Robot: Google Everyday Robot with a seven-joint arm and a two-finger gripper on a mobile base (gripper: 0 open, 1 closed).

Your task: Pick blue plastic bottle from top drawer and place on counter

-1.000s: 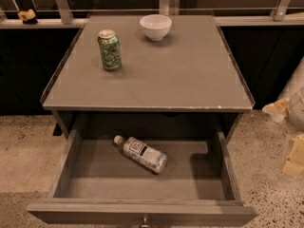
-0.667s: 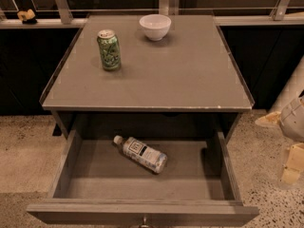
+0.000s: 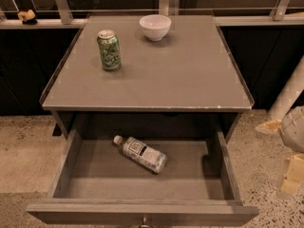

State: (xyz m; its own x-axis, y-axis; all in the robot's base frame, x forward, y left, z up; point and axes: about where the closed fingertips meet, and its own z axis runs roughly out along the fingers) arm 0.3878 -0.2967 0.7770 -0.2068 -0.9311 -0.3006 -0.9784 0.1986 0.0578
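The blue plastic bottle (image 3: 140, 154) lies on its side in the open top drawer (image 3: 142, 212), left of centre, with its white cap pointing to the back left. The counter (image 3: 180, 75) tops the cabinet above the drawer. My gripper (image 3: 281, 152) is at the right edge of the view, outside the drawer's right wall and level with the drawer, well apart from the bottle. Only pale parts of it and a rounded grey piece show.
A green drink can (image 3: 109, 50) stands upright on the counter's left side. A white bowl (image 3: 155, 26) sits at the counter's back centre. A railing runs behind the counter. Speckled floor lies on both sides of the cabinet.
My gripper has dropped a little lower at the right edge of the view. The bottle, can, bowl and drawer have not moved.
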